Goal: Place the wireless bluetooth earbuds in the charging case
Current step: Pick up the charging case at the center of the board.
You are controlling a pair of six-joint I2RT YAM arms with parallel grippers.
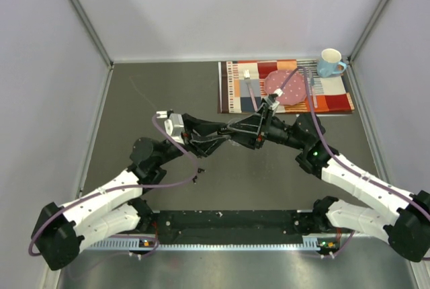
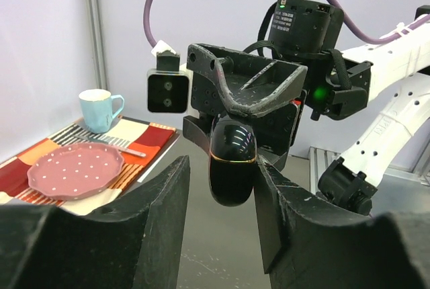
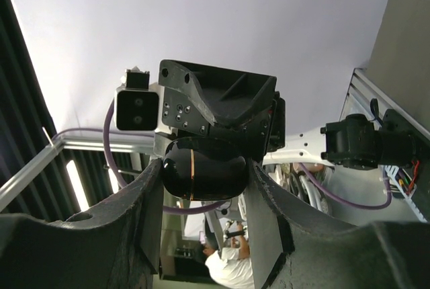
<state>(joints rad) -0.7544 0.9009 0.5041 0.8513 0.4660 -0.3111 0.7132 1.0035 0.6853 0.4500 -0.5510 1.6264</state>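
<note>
A glossy black oval charging case [image 3: 201, 168] with a thin gold seam is held in mid-air above the middle of the table. In the right wrist view it spans the gap of my right gripper [image 3: 205, 175] and touches both fingers. In the left wrist view the case [image 2: 232, 168] hangs between the fingers of my left gripper [image 2: 223, 164]; it lies against the right finger, with a clear gap to the left finger. In the top view the two grippers meet tip to tip, left [image 1: 218, 138] and right [image 1: 250, 131]. Two small black earbuds show on the table in the top view.
A striped placemat [image 1: 232, 91] lies at the back right with a pink dotted plate [image 1: 287, 91], cutlery and a light blue cup [image 1: 330, 62]. The plate [image 2: 75, 168] and cup [image 2: 99, 109] also show in the left wrist view. The two small black earbuds lie on the grey table.
</note>
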